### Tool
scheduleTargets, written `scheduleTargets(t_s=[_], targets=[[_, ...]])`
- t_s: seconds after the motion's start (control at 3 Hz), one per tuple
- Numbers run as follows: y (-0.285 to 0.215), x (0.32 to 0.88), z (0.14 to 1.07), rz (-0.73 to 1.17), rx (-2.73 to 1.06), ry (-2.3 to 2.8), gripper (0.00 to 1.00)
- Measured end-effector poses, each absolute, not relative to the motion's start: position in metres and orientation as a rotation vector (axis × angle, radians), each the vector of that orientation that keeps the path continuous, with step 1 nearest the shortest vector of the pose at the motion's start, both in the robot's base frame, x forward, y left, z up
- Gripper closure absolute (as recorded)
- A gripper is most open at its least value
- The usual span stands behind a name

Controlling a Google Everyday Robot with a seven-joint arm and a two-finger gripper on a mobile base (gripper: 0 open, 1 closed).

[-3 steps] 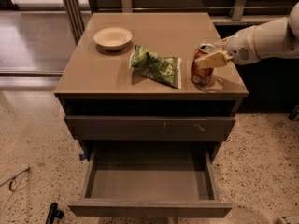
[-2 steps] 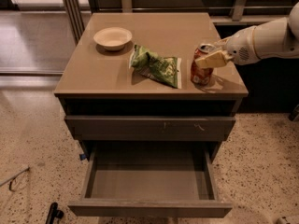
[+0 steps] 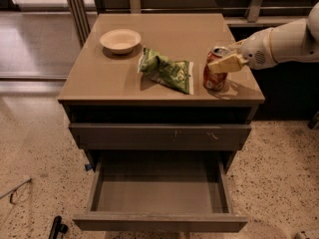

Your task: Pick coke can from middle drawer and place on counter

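Observation:
The red coke can (image 3: 214, 76) stands upright on the tan counter (image 3: 99, 78), near its front right corner. My gripper (image 3: 225, 59) reaches in from the right at the can's upper part, one pale finger (image 3: 227, 63) across its front. The can's base rests on the counter. The middle drawer (image 3: 159, 193) is pulled open below, and its grey floor is bare.
A green chip bag (image 3: 167, 69) lies on the counter just left of the can. A white bowl (image 3: 120, 40) sits at the back left. A closed drawer front with pale scratches (image 3: 159, 135) is above the open drawer. Speckled floor surrounds the cabinet.

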State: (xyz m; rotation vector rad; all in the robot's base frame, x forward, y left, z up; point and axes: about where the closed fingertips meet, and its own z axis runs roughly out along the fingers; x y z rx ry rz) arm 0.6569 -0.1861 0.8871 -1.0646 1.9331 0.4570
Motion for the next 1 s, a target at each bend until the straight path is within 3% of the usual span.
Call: scheduleTargets(t_s=[0.33,0.67,1.0], targets=[[-0.1861,0.6569,0.8871,0.457,-1.065,1.933,0.11],[-0.186,0.6569,0.8871,0.457,-1.065,1.933,0.0],[-0.186,0.6569,0.8871,0.457,-1.065,1.933,0.0]])
